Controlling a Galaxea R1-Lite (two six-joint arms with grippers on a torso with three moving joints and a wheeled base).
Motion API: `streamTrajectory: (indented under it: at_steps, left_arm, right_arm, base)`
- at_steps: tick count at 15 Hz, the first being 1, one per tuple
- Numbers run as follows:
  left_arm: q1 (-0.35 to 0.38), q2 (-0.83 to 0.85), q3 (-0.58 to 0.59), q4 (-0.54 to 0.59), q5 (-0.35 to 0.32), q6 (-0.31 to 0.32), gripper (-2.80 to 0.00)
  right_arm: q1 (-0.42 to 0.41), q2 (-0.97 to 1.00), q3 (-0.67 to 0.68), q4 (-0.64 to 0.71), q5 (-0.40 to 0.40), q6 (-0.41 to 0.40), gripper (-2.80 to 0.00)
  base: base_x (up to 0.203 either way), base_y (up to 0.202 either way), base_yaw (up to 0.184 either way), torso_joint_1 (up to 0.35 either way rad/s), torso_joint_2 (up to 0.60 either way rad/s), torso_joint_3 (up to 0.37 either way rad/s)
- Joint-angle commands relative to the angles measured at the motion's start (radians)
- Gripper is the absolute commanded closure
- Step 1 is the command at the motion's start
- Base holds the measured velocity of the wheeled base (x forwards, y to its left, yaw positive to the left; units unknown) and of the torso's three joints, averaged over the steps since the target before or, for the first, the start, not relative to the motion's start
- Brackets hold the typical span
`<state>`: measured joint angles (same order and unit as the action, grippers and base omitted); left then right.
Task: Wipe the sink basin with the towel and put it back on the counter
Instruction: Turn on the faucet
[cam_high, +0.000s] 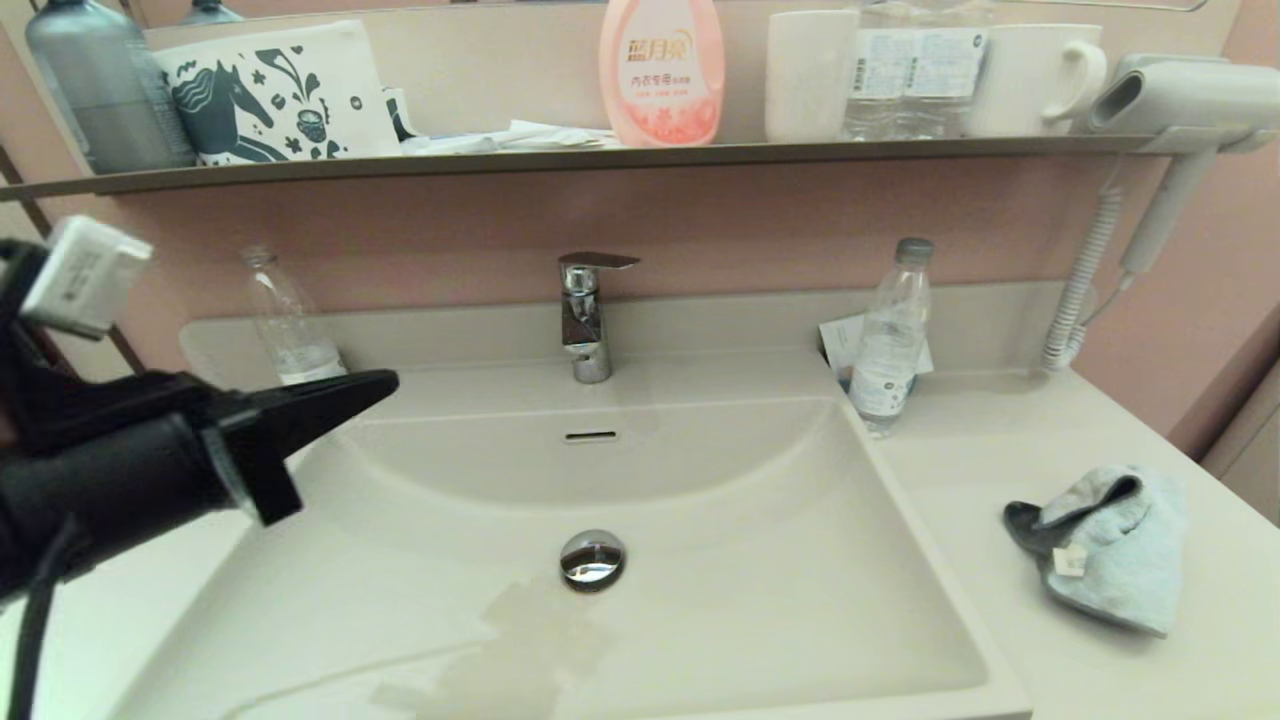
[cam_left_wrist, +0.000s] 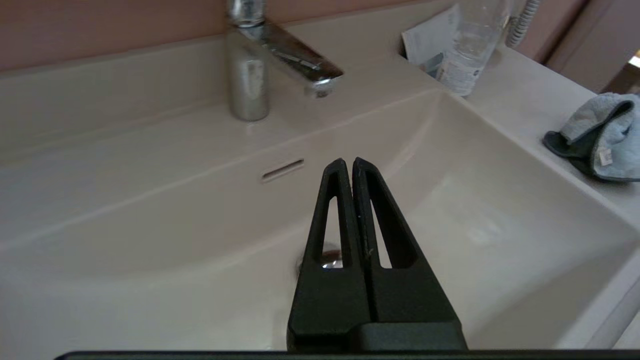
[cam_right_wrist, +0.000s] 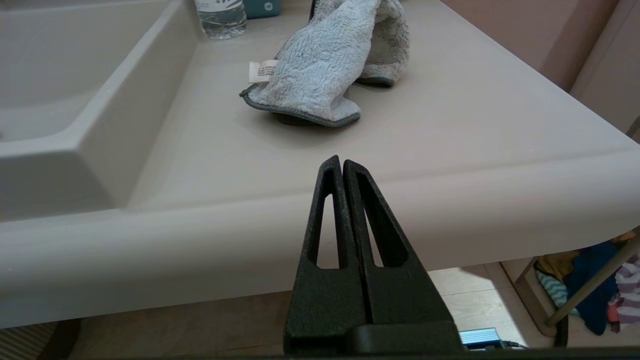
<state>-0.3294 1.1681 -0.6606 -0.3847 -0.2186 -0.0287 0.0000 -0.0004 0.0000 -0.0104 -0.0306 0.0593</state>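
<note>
Left end effector (cam_left_wrist: 347, 162): held above the left part of the sink basin, its two black fingers pressed together with nothing between them; the tips are pointed toward the basin's back wall and faucet.
Right end effector (cam_right_wrist: 336, 162): seen only in the right wrist view, held in front of and slightly below the front edge of the bench, fingers closed flat against each other and empty; the towel is well apart from it, farther back on the bench.
Sink basin (cam_high: 760, 560): a large cream-white rectangle with sloped sides; a faint wet-looking patch is seen on the floor near the front.
Drain plug (cam_high: 592, 558): round and chrome, set in the middle of the basin floor (partly hidden behind the left fingers in the left wrist view).
Overflow slot (cam_high: 590, 436): cut in the back wall, below the faucet.
Faucet (cam_high: 588, 315): chrome, mounted behind the basin at its centre.
Towel (cam_high: 1110, 550): laid crumpled on the bench to the right of the basin, light-blue side up, the dark grey reverse shown at a folded edge, the white tag turned toward the basin.
Bench (cam_high: 1000, 450): cream-white, the same colour as the basin.
Water bottle (cam_high: 890, 340): stood upright at the basin's back right corner.
</note>
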Motion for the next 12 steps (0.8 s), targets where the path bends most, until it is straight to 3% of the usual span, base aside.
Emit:
streamTrajectory:
  at_steps: [1,6,12]
  left_arm:
    - [-0.057,0.185,-0.101,-0.003,0.017,0.0,0.0]
    - [-0.091,0.484,-0.351,-0.008,0.077,0.017,0.0]
    - [-0.117,0.662,-0.598,-0.005,0.186,0.023,0.0]
  right_arm:
    - [0.0,0.0,0.0,0.0,0.0,0.0,0.0]
    - [0.0,0.0,0.0,0.0,0.0,0.0,0.0]
    - [0.0,0.0,0.0,0.0,0.0,0.0,0.0]
  base:
    - [0.0,0.0,0.0,0.0,0.0,0.0]
    - [0.0,0.0,0.0,0.0,0.0,0.0]
    - [0.0,0.0,0.0,0.0,0.0,0.0]
